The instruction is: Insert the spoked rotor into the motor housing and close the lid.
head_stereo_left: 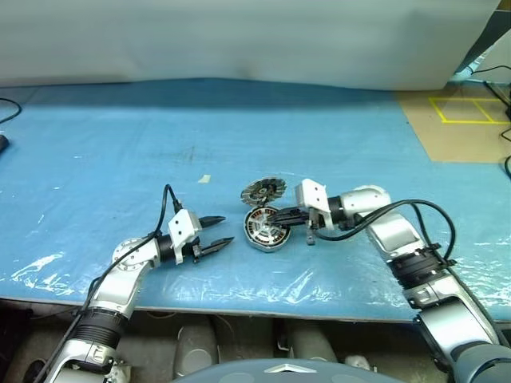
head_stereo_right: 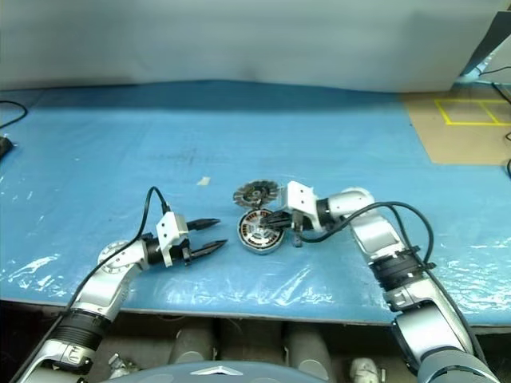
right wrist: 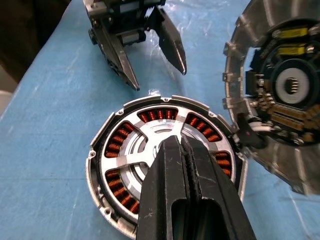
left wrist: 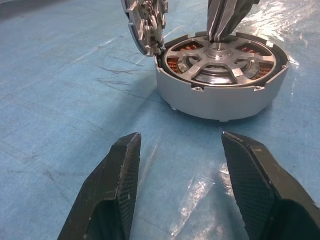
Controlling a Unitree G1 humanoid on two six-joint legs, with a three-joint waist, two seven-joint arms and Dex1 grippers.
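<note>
- The worktop [head_stereo_left: 120, 144] is covered by a blue sheet with clear plastic film along its front edge.
- The motor housing [head_stereo_left: 266, 228] sits flat on the worktop, in the middle of its width and nearer the front edge than the back edge. Its open side faces up, showing a ring of copper-orange windings.
- The spoked rotor [right wrist: 145, 150] lies inside the housing. Its silver spokes span the cup and the windings show through the gaps between them.
- The lid [head_stereo_left: 263, 191] stands just behind the housing, on the side toward the back edge. It is tilted up on its edge; its lower rim touches the housing's rim. The inner face, with a dark centre and small components, is turned toward the housing.
- The right gripper [head_stereo_left: 274, 215] reaches in from the right. Its two black fingers [right wrist: 172, 165] are pressed together with no part between them. The tips rest over the hub at the centre of the rotor.
- The left gripper [head_stereo_left: 217, 231] hangs low over the worktop just to the left of the housing, pointing toward it. Its fingers [left wrist: 117, 175] are spread apart, hold nothing and stand clear of the housing.
- A small pale scrap [head_stereo_left: 204, 179] lies on the sheet behind the left gripper.
</note>
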